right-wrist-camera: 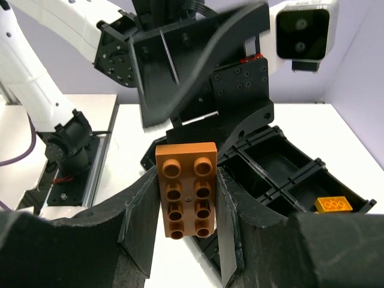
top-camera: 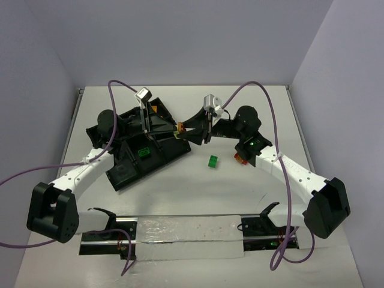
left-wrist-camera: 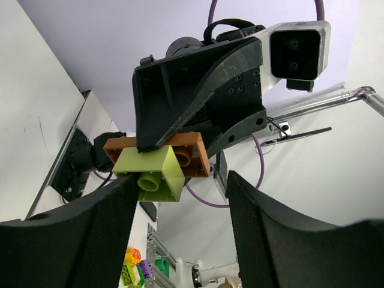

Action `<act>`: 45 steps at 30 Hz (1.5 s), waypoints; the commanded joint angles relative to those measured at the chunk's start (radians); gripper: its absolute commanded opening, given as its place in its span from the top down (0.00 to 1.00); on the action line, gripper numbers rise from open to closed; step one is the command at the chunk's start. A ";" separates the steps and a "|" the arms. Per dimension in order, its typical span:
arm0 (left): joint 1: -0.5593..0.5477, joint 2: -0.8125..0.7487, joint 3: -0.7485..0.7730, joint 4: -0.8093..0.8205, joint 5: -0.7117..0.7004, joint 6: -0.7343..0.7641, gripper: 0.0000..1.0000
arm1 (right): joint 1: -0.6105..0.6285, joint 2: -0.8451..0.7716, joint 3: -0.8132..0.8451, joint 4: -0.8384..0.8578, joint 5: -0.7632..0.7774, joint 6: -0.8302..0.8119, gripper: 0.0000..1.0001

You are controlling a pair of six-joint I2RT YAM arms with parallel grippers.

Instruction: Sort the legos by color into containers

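Observation:
My right gripper (right-wrist-camera: 187, 207) is shut on a flat orange lego (right-wrist-camera: 187, 189) and holds it in the air just past the tray's right end (top-camera: 180, 126). A yellow-green lego (left-wrist-camera: 150, 169) is stuck to the orange lego (left-wrist-camera: 193, 157) on the side facing the left wrist camera. My left gripper (left-wrist-camera: 180, 180) is open, its fingertips (left-wrist-camera: 123, 192) just short of the yellow-green lego. The black tray (top-camera: 129, 171) lies tilted under the left arm. One of its containers holds a green lego (top-camera: 144, 152), another an orange lego (right-wrist-camera: 334, 204).
A loose green lego (top-camera: 212, 161) lies on the white table right of the tray. A red and orange cluster (top-camera: 240, 159) sits beside the right arm. A metal rail (top-camera: 180, 231) with the arm bases runs along the near edge.

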 commanded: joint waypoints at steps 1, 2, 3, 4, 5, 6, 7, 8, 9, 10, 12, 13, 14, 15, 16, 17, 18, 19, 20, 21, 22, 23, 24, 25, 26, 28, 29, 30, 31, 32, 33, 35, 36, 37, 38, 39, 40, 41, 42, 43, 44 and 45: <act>-0.021 0.023 -0.005 0.049 -0.003 0.007 0.27 | 0.005 -0.006 0.033 0.104 -0.005 0.013 1.00; -0.021 0.028 -0.006 0.048 -0.004 0.008 0.24 | 0.005 -0.009 0.034 0.104 -0.004 0.013 1.00; -0.021 0.031 -0.007 0.046 -0.004 0.009 0.23 | 0.003 -0.011 0.035 0.102 -0.004 0.012 1.00; -0.021 0.034 -0.009 0.037 -0.009 0.011 0.22 | 0.003 -0.013 0.036 0.100 -0.004 0.011 1.00; -0.021 0.036 -0.010 0.028 -0.015 0.014 0.22 | 0.003 -0.015 0.036 0.098 -0.004 0.010 1.00; -0.021 0.036 -0.011 0.026 -0.018 0.016 0.22 | 0.002 -0.018 0.036 0.094 -0.003 0.006 1.00; -0.021 0.036 -0.013 0.024 -0.022 0.017 0.23 | 0.001 -0.021 0.036 0.090 -0.002 0.003 1.00; -0.021 0.036 -0.013 0.022 -0.026 0.017 0.24 | 0.000 -0.023 0.036 0.088 -0.001 0.002 1.00; -0.021 0.036 -0.014 0.018 -0.028 0.018 0.25 | -0.001 -0.024 0.035 0.087 -0.001 0.002 1.00; -0.020 0.036 -0.015 0.011 -0.033 0.023 0.28 | -0.003 -0.029 0.033 0.087 -0.001 -0.001 1.00; -0.018 0.027 -0.018 -0.024 -0.055 0.041 0.29 | -0.005 -0.037 0.031 0.085 0.000 -0.002 1.00; -0.015 0.019 -0.024 -0.028 -0.076 0.043 0.31 | -0.007 -0.041 0.030 0.083 0.000 -0.003 1.00; -0.013 0.009 -0.033 -0.024 -0.106 0.039 0.32 | -0.009 -0.046 0.031 0.081 0.000 -0.004 1.00; -0.012 -0.005 -0.043 -0.015 -0.121 0.033 0.32 | -0.011 -0.050 0.031 0.078 -0.002 -0.005 1.00; -0.012 -0.020 -0.053 -0.001 -0.137 0.024 0.32 | -0.013 -0.053 0.031 0.075 -0.005 -0.006 1.00; -0.012 -0.033 -0.061 0.020 -0.159 0.009 0.32 | -0.015 -0.055 0.029 0.073 -0.007 -0.007 1.00; -0.013 -0.042 -0.061 0.025 -0.173 0.003 0.32 | -0.015 -0.057 0.029 0.073 -0.007 -0.007 1.00; -0.012 -0.058 -0.071 0.020 -0.199 0.002 0.32 | -0.018 -0.060 0.027 0.073 -0.007 -0.008 1.00; -0.010 -0.066 -0.078 0.006 -0.217 0.004 0.32 | -0.020 -0.063 0.028 0.073 -0.005 -0.010 1.00; -0.012 -0.080 -0.085 -0.008 -0.234 0.006 0.33 | -0.020 -0.064 0.028 0.073 -0.001 -0.010 1.00; -0.011 -0.085 -0.103 -0.005 -0.260 -0.008 0.34 | -0.020 -0.062 0.030 0.075 -0.001 -0.006 1.00; -0.010 -0.090 -0.119 0.007 -0.281 -0.014 0.35 | -0.020 -0.061 0.032 0.078 -0.001 -0.002 1.00; -0.010 -0.093 -0.135 0.030 -0.298 -0.027 0.36 | -0.020 -0.059 0.034 0.081 -0.008 0.003 1.00; -0.010 -0.094 -0.149 0.052 -0.309 -0.044 0.36 | -0.020 -0.055 0.037 0.084 -0.017 0.007 1.00; -0.011 -0.091 -0.151 0.057 -0.307 -0.046 0.36 | -0.020 -0.055 0.039 0.085 -0.017 0.009 1.00; -0.012 -0.071 -0.150 0.068 -0.293 -0.059 0.37 | -0.020 -0.056 0.037 0.092 -0.018 0.011 1.00; -0.013 -0.066 -0.150 0.078 -0.287 -0.063 0.37 | -0.020 -0.056 0.037 0.097 -0.018 0.013 1.00; -0.012 -0.061 -0.149 0.079 -0.283 -0.067 0.36 | -0.020 -0.056 0.038 0.098 -0.018 0.014 1.00; -0.012 -0.059 -0.148 0.078 -0.281 -0.068 0.34 | -0.020 -0.058 0.039 0.098 -0.018 0.014 1.00; -0.013 -0.054 -0.144 0.082 -0.277 -0.068 0.31 | -0.020 -0.057 0.039 0.098 -0.021 0.014 1.00; -0.013 -0.048 -0.139 0.087 -0.271 -0.069 0.27 | -0.020 -0.055 0.040 0.098 -0.025 0.015 1.00; -0.013 -0.039 -0.137 0.124 -0.264 -0.088 0.22 | -0.020 -0.049 0.042 0.098 -0.029 0.020 1.00; -0.013 -0.033 -0.139 0.147 -0.262 -0.099 0.20 | -0.020 -0.047 0.042 0.098 -0.031 0.022 1.00; -0.012 -0.028 -0.142 0.173 -0.259 -0.111 0.19 | -0.020 -0.044 0.042 0.100 -0.033 0.024 1.00; -0.013 -0.024 -0.142 0.181 -0.256 -0.116 0.19 | -0.020 -0.043 0.042 0.102 -0.034 0.026 1.00; -0.013 -0.021 -0.143 0.190 -0.253 -0.122 0.19 | -0.020 -0.042 0.041 0.105 -0.034 0.028 1.00; -0.013 -0.019 -0.144 0.202 -0.251 -0.127 0.19 | -0.020 -0.040 0.040 0.107 -0.034 0.030 1.00; -0.013 -0.018 -0.152 0.216 -0.249 -0.133 0.20 | -0.020 -0.038 0.042 0.107 -0.035 0.031 1.00; -0.013 -0.015 -0.158 0.248 -0.249 -0.148 0.22 | -0.020 -0.036 0.042 0.107 -0.036 0.033 1.00; -0.013 -0.013 -0.166 0.270 -0.249 -0.159 0.23 | -0.020 -0.033 0.043 0.107 -0.038 0.035 1.00; -0.013 -0.011 -0.168 0.276 -0.250 -0.170 0.25 | -0.020 -0.032 0.043 0.107 -0.038 0.036 1.00; -0.013 -0.008 -0.175 0.302 -0.251 -0.183 0.27 | -0.020 -0.031 0.044 0.107 -0.038 0.036 1.00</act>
